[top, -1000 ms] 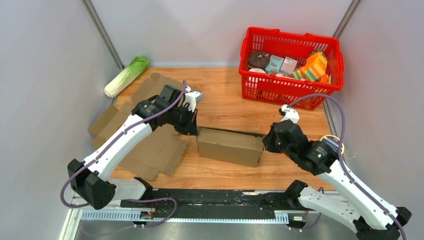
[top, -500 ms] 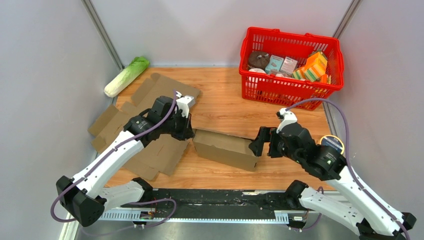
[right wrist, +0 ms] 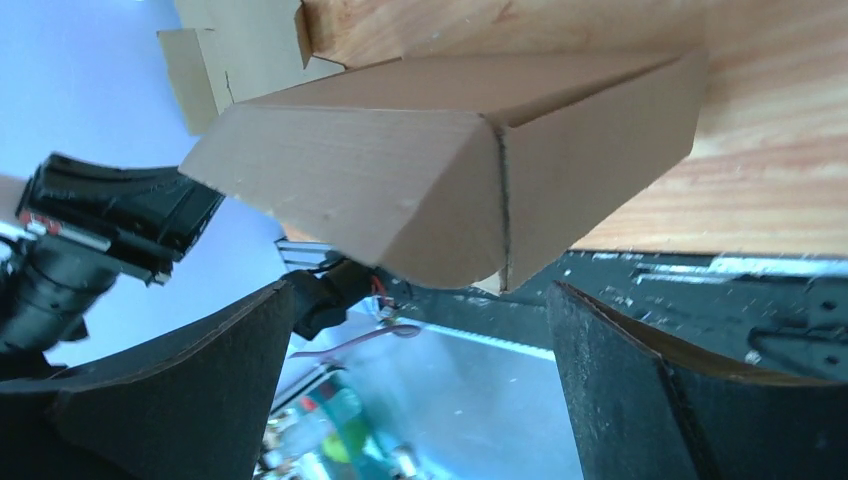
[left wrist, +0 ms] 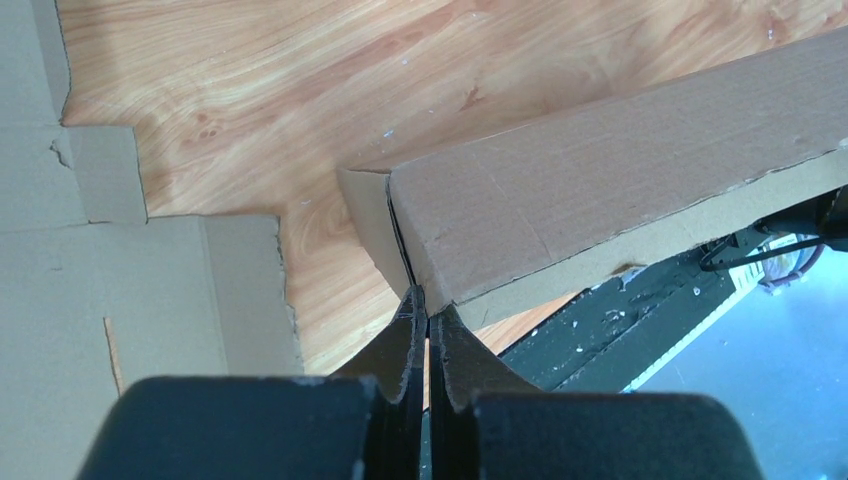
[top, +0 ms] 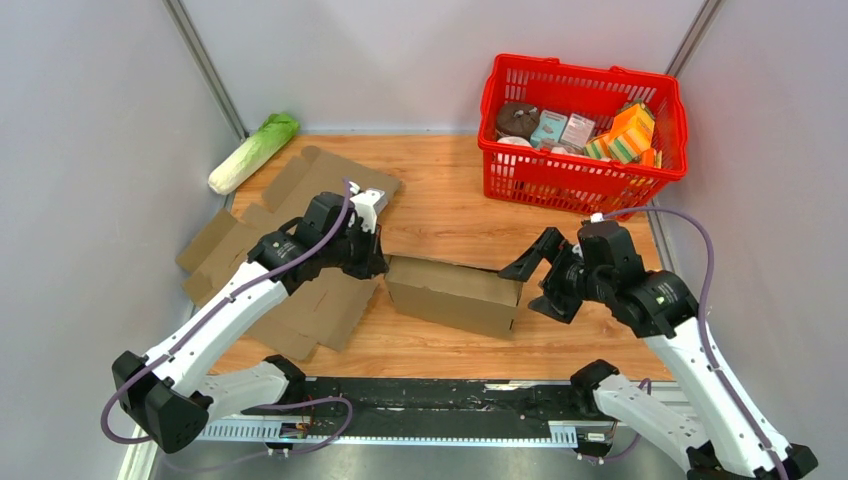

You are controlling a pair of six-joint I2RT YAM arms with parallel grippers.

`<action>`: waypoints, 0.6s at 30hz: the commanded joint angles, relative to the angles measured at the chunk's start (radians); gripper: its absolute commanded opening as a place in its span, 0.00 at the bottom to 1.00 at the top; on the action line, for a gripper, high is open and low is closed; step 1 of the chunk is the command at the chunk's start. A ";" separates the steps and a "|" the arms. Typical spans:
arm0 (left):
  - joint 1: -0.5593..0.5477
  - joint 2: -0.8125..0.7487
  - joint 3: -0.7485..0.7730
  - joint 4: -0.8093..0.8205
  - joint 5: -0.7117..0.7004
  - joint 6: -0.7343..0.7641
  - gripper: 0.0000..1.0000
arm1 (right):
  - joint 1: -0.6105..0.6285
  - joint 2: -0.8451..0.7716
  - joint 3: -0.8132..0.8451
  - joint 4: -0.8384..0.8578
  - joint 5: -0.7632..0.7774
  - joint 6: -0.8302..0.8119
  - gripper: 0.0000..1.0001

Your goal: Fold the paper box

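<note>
Box (top: pixel 455 293) long axis left-right, slightly skewed; left tool (top: pixel 378 262) closed at left end; right tool (top: pixel 537 285) spread wide.

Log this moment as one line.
left gripper: shut at paper box corner | right gripper: open, facing opposite end | paper box: on table

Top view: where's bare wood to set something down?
Free: bare wood between the paper box and the red basket, right of the flat cardboard sheets; narrow strip in front of the box. Left side crowded: sheets, cabbage.
</note>
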 commanded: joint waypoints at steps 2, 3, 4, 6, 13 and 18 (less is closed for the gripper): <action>-0.018 -0.005 0.009 -0.040 -0.063 -0.040 0.00 | -0.095 0.020 -0.022 -0.025 -0.167 0.185 1.00; -0.018 -0.008 0.006 -0.039 -0.075 -0.044 0.00 | -0.107 0.018 -0.033 -0.017 -0.177 0.197 1.00; -0.018 -0.014 0.006 -0.037 -0.081 -0.050 0.00 | -0.127 0.018 -0.041 0.010 -0.187 0.211 1.00; -0.024 -0.019 0.008 -0.034 -0.095 -0.060 0.00 | -0.141 0.023 -0.067 0.027 -0.224 0.248 1.00; -0.039 -0.051 -0.012 -0.020 -0.167 -0.113 0.00 | -0.155 0.024 -0.144 0.055 -0.246 0.368 1.00; -0.053 -0.070 -0.032 0.010 -0.199 -0.155 0.00 | -0.155 0.032 -0.174 0.099 -0.250 0.440 1.00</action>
